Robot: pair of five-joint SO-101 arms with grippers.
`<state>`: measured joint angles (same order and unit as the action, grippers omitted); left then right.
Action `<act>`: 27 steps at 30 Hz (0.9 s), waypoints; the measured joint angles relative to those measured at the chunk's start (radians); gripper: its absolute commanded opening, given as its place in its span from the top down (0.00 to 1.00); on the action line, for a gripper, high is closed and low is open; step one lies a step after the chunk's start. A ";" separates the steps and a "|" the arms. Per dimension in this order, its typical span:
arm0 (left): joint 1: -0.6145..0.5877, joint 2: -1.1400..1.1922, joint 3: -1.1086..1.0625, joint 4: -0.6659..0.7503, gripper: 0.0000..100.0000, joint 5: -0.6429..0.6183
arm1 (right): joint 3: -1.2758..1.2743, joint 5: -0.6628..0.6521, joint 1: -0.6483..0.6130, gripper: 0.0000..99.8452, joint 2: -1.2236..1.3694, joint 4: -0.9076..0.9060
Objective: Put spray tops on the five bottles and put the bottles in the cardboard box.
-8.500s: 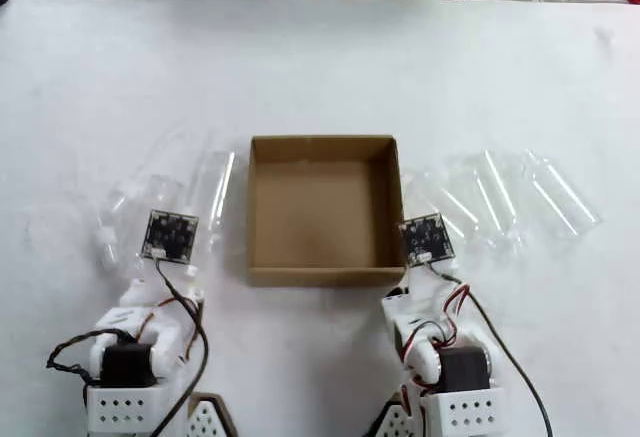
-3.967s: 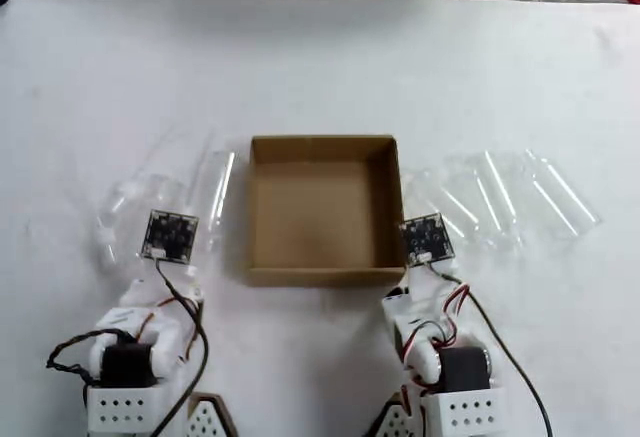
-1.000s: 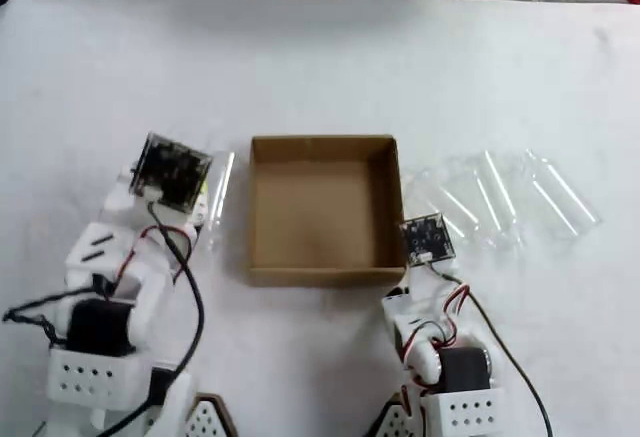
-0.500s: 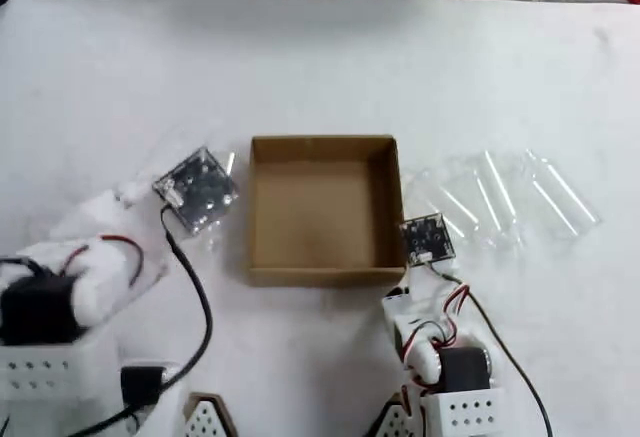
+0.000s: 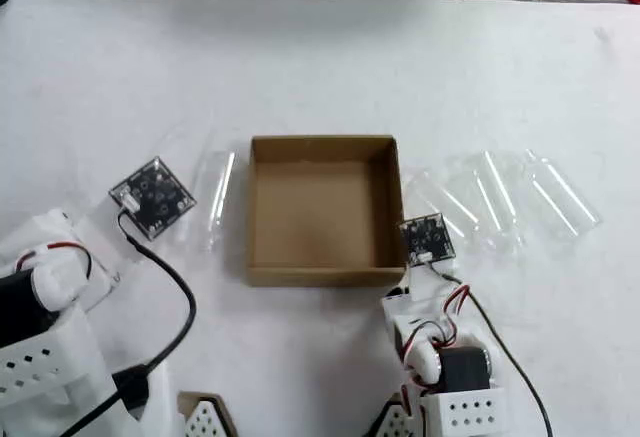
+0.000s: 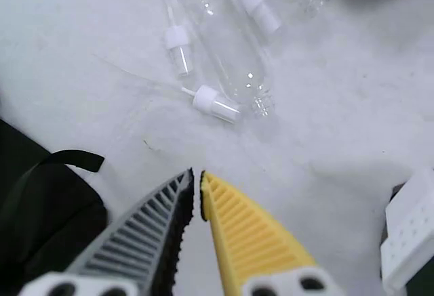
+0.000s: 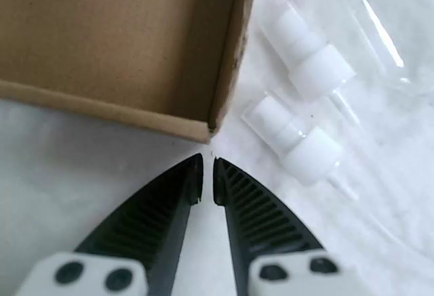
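Cardboard box (image 5: 322, 143) at frame centre on the desk (image 5: 320, 57); clear bottles (image 5: 500, 197) lie right of it. Left claw (image 6: 196, 191) and right claw (image 7: 208, 174) are both closed and empty.

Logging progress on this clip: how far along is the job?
Done: nothing; the box is empty. In hand: nothing; the left tool and right tool are shut, empty. Left: loose spray tops go on the open bottles lying beside it, then boxing.
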<state>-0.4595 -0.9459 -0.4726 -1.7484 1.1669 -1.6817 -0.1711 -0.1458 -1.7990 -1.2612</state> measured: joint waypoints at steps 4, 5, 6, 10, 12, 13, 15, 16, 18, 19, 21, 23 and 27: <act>0.000 0.005 -0.055 -0.002 0.98 0.000 | 0.000 0.000 0.000 0.98 0.000 0.000; 0.000 0.002 -0.060 -0.003 0.98 0.000 | 0.000 0.000 0.000 0.98 0.000 0.000; -0.002 0.002 -0.064 -0.003 0.98 0.000 | 0.000 0.000 0.000 0.98 0.000 0.000; -0.057 0.003 -0.068 -0.018 0.98 0.000 | 0.000 0.000 0.000 0.98 0.000 0.000; -0.104 0.005 -0.068 -0.021 0.98 0.003 | 0.000 0.000 0.000 0.98 0.000 0.000; -0.132 0.005 -0.068 -0.021 0.98 0.006 | 0.000 0.000 0.000 0.98 0.000 0.000; -0.180 0.005 -0.071 -0.021 0.98 0.009 | 0.000 0.000 0.000 0.98 0.000 0.000; -0.199 0.005 -0.081 -0.021 0.98 0.012 | 0.000 0.000 0.000 0.98 0.000 0.000; -0.222 0.003 -0.133 -0.018 0.98 0.012 | 0.000 0.000 0.000 0.98 0.000 0.000; -0.224 0.005 -0.170 -0.006 0.98 0.012 | 0.000 0.000 0.000 0.98 0.000 0.000; -0.227 0.005 -0.256 0.044 0.98 0.012 | 0.000 0.000 0.000 0.98 0.000 0.000; -0.227 0.005 -0.341 0.123 0.98 0.012 | 0.000 0.000 0.000 0.98 0.000 0.000; -0.227 0.006 -0.456 0.272 0.92 0.011 | 0.000 0.000 0.000 0.98 0.000 0.000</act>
<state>-0.6866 -0.9398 -0.9283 -1.4768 1.1776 -1.6817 -0.1711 -0.1458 -1.7990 -1.2612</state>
